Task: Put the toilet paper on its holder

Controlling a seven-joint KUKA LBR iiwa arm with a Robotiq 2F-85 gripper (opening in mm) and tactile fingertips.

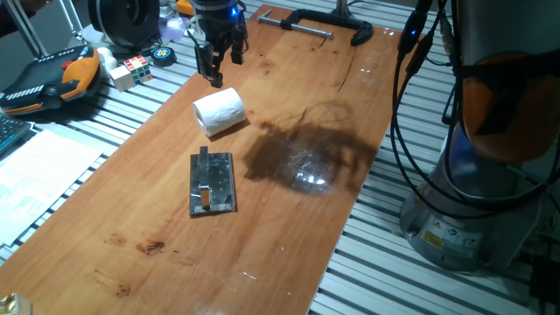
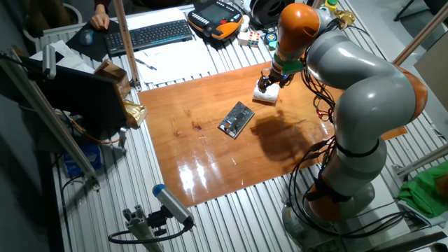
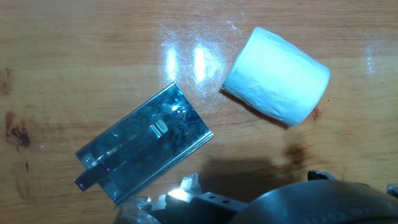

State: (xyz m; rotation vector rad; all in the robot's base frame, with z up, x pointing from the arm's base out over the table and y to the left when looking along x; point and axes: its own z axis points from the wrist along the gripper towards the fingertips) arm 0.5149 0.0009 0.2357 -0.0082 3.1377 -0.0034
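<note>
The toilet paper (image 1: pixel 219 111) lies on its side on the wooden table, a white roll, also seen in the hand view (image 3: pixel 277 74) and the other fixed view (image 2: pixel 266 95). The holder (image 1: pixel 213 184) is a shiny grey plate with a short peg and an orange-brown end, flat on the table just in front of the roll (image 3: pixel 143 146) (image 2: pixel 236 119). My gripper (image 1: pixel 223 72) hangs high above the table, open, with nothing between its fingers. Roll and holder lie apart, not touching.
A black clamp (image 1: pixel 324 26) lies at the table's far edge. A colour cube (image 1: pixel 131 70), a teach pendant (image 1: pixel 52 80) and papers sit off the left side. The arm's base (image 1: pixel 490 184) stands to the right. A keyboard (image 2: pixel 150 33) lies beyond the table.
</note>
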